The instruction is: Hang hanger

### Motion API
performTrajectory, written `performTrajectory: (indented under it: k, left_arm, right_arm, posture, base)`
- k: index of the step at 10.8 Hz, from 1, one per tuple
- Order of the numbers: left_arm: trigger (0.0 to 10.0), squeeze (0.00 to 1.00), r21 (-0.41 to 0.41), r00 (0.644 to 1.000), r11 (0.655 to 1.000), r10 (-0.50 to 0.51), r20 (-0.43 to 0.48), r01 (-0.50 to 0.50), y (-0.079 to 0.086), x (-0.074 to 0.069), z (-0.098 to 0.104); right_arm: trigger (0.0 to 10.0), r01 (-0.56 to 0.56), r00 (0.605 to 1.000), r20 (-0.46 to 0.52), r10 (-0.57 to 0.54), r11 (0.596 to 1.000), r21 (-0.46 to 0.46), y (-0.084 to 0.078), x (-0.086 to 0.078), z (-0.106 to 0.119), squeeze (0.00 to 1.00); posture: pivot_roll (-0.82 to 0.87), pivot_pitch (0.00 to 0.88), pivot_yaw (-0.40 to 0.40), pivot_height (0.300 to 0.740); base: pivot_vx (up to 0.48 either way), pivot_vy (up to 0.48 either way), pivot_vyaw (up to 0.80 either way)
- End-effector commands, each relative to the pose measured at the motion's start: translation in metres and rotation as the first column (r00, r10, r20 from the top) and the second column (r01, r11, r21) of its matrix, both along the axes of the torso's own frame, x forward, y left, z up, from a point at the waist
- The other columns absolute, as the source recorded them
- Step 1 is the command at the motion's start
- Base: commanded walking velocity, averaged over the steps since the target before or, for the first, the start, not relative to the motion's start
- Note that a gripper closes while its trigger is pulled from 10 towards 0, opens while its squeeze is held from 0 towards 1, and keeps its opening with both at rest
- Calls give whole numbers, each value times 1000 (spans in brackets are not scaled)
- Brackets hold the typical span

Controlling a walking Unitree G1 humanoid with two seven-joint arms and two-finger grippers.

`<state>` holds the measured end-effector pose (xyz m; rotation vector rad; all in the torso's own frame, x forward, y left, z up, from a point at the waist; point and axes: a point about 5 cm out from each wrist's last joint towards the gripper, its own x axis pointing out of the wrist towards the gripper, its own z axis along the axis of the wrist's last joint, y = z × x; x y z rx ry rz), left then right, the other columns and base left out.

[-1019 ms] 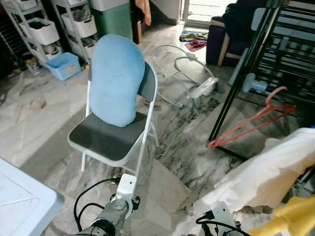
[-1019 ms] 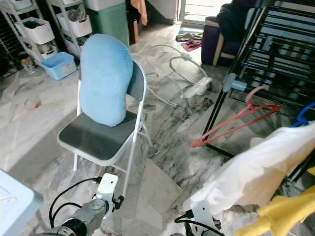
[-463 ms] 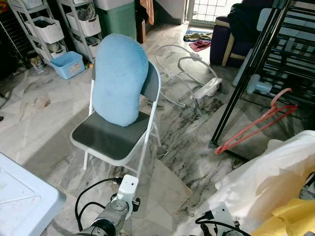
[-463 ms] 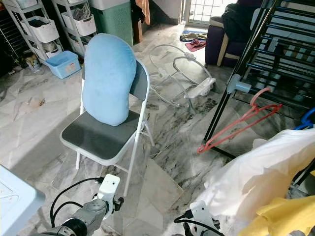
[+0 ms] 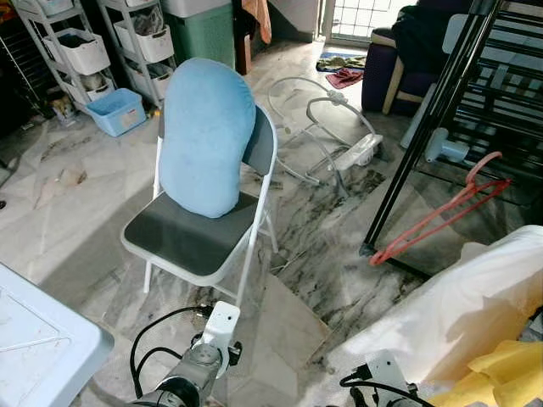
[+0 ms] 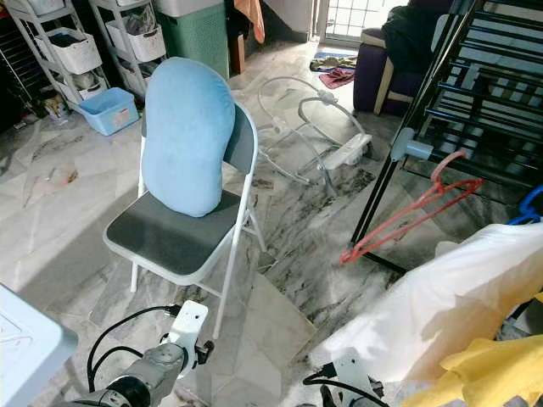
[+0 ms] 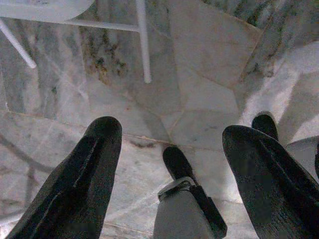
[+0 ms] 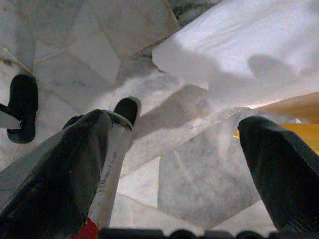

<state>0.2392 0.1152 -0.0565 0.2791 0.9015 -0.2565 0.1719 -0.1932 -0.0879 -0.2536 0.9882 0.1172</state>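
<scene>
Marble floor runs across the room, grey-veined and pale. On it stands a folding chair with a blue cushion propped upright against its back. Beyond the chair lies a tipped wire frame, and along the far wall stand shelves with bins and a blue tub on the floor. To the right rises a black rack; a red hanger hangs from it by its hook, tilted, its lower end near the rack's foot. White cloth and yellow cloth are draped at the lower right.

Both arms hang low. The left gripper points down at the floor by a chair leg, its 2 fingers spread apart and holding nothing. The right gripper is likewise spread wide above the floor and the edge of the white cloth, well apart from the hanger.
</scene>
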Motion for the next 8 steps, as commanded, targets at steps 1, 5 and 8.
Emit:
performTrajectory:
  k: [1, 5, 8]
  left_arm:
    - [10000, 0, 17, 1000, 1000, -13, -6, 13, 3, 0, 0]
    - [10000, 0, 23, 999, 999, -34, -11, 34, 3, 0, 0]
    - [10000, 0, 27, 999, 999, -40, -13, 40, 3, 0, 0]
  right_arm:
    - [10000, 13, 1000, -15, -13, 1000, 2, -1, -2, -1, 0]
    - [10000, 7, 1000, -12, -7, 1000, -2, 1, 0, -1, 0]
    - [10000, 6, 1000, -15, -6, 1000, -5, 1, 1, 0, 0]
  posture:
    - [-71, 39, 25, 740]
    - [-75, 47, 27, 740]
    - [-74, 47, 27, 740]
  base:
    - [-274, 0, 0]
    - [-305, 0, 0]
    - [-295, 0, 0]
